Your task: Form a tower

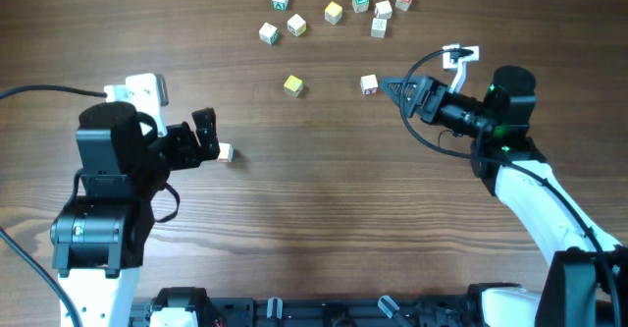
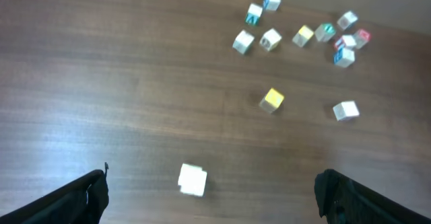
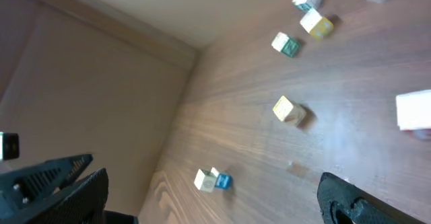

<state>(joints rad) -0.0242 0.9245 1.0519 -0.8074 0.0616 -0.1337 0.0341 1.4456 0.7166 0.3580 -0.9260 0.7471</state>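
Shows left fingers and right fingers spread wide and empty either side of the yellow cube; risks knocking loose cubes away if lowered off-centre.

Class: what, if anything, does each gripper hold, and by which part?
Nothing is held: the left gripper and right gripper both stand open and empty.

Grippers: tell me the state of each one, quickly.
Left gripper: open, holding nothing; a pale cube lies just ahead of it.
Right gripper: open, holding nothing; a white cube lies near its tips.
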